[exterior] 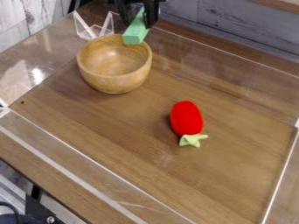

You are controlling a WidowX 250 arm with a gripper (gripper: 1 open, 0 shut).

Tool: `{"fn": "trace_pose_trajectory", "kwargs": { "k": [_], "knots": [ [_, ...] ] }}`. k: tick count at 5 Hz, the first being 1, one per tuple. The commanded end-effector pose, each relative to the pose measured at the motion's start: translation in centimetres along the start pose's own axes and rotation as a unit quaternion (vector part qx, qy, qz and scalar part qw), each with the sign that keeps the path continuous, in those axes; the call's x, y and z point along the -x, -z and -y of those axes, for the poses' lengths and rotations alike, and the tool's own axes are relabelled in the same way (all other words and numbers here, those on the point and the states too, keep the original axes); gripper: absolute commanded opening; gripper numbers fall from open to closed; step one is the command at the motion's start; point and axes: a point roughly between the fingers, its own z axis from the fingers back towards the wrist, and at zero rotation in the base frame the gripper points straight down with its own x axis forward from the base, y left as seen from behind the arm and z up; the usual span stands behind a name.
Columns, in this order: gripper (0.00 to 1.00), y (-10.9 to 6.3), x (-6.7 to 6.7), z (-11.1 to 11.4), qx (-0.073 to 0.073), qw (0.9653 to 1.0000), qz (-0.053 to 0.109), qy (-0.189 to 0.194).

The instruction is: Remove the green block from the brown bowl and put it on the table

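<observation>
The green block (136, 32) hangs in the air above and just right of the brown bowl (114, 66), tilted, its upper end pinched by my gripper (142, 15). The gripper reaches in from the top edge of the view, so only its dark fingers (152, 10) show. The bowl sits at the table's (128, 149) far left and its inside is bare. The block is clear of the bowl's rim.
A red strawberry-like toy (186, 118) with a small green stem lies right of centre. A clear plastic border (65, 188) rims the tabletop on all sides. A white clip-like object (86, 28) stands behind the bowl.
</observation>
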Motion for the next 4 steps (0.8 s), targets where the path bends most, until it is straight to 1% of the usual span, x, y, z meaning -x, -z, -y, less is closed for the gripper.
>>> {"fn": "trace_pose_trajectory", "kwargs": {
  "k": [1,2,3,4],
  "knots": [
    [0.00,-4.3,-0.1,2.7,-0.017,0.9978,0.059,0.025],
    [0.00,-3.8,0.4,4.6,-0.024,0.9978,0.054,0.032],
    [0.00,-2.8,0.8,4.8,-0.030,0.9972,0.049,0.047],
    [0.00,-1.3,0.8,5.6,-0.035,0.9957,0.042,0.074]
  ]
}}
